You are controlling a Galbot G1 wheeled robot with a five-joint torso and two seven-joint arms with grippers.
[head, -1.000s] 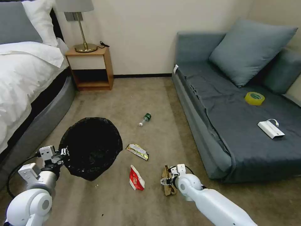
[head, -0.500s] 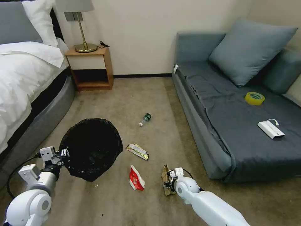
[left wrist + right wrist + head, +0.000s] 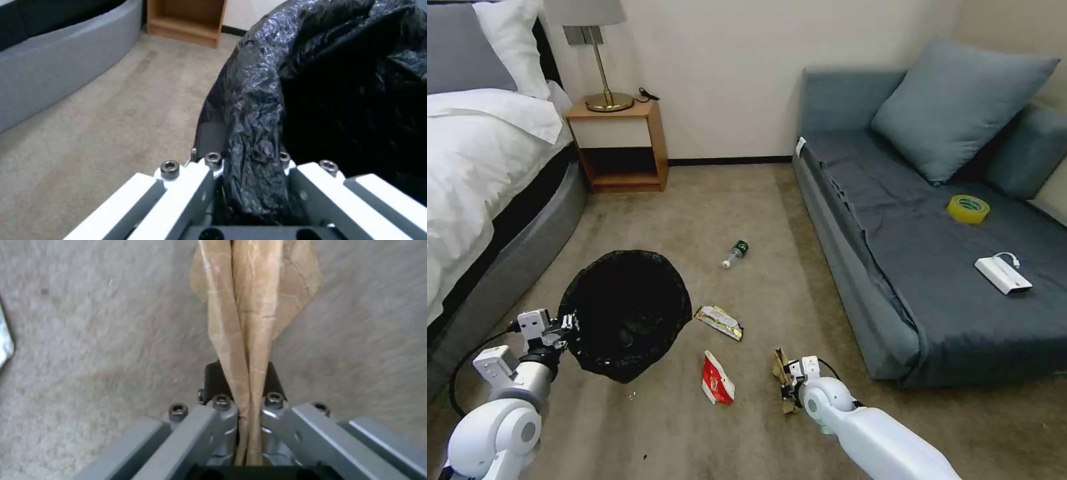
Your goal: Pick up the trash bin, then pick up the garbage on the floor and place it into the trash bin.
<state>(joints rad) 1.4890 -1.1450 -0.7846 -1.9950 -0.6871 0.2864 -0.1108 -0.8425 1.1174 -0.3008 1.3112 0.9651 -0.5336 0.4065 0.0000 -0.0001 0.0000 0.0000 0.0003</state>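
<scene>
Head view: left gripper (image 3: pixel 566 328) clamped on the left rim of the trash bin (image 3: pixel 625 312), at 9 o'clock of its round mouth; glossy, crinkled black liner draped over the edge. Right gripper (image 3: pixel 788 381) closed tight on the crumpled brown paper bag (image 3: pixel 780 368), low over the beige carpet (image 3: pixel 707 200). Red-and-white snack packet (image 3: pixel 717 381) flat on the carpet at 9 o'clock from that bag. Shiny gold-green wrapper (image 3: pixel 719 321) just right of the bin. Small clear bottle (image 3: pixel 736 253) with green label at 12 o'clock from the wrapper, lying on its side.

Left wrist view: 2 white fingers (image 3: pixel 186 186) pinched close on a thick fold of wrinkled black plastic (image 3: pixel 253 140).

Right wrist view: 2 grey fingers (image 3: pixel 209 426) nearly touching, a narrow pleat of creased brown paper squeezed between them, the bag fanning wider beyond the tips over short-pile carpet.
</scene>
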